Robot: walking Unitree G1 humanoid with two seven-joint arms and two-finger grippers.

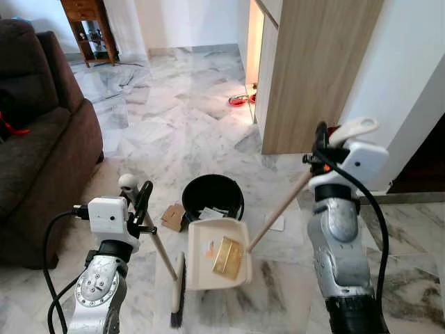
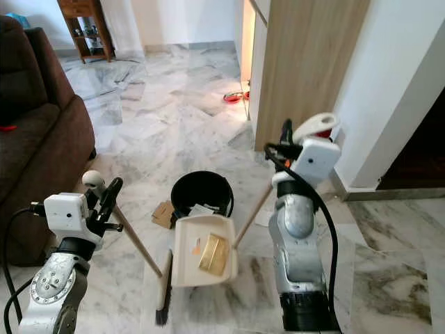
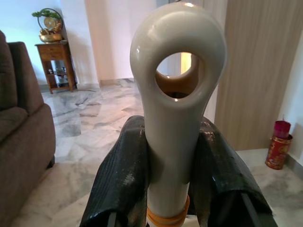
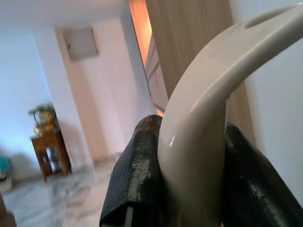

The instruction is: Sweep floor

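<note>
My left gripper (image 1: pixel 141 200) is shut on the cream top of a broom handle (image 3: pixel 175 94), with a black finger (image 3: pixel 123 175) on each side. The wooden stick slants down to the black broom head (image 1: pixel 178 293) on the marble floor. My right gripper (image 1: pixel 320 144) is shut on the curved cream grip (image 4: pixel 203 118) of a long-handled dustpan (image 1: pixel 208 273). The pan is held up off the floor just right of the broom head. A gold wrapper (image 1: pixel 228 257) and a small scrap lie in it. A brown cardboard piece (image 1: pixel 172 217) lies on the floor left of the pan.
A black bucket (image 1: pixel 212 196) with paper inside stands just behind the dustpan. A brown sofa (image 1: pixel 42 139) fills the left side. A wooden cabinet (image 1: pixel 313 69) and white wall stand at right. White paper (image 1: pixel 276 223) lies by the pan's stick. Red items (image 1: pixel 238 100) lie farther off.
</note>
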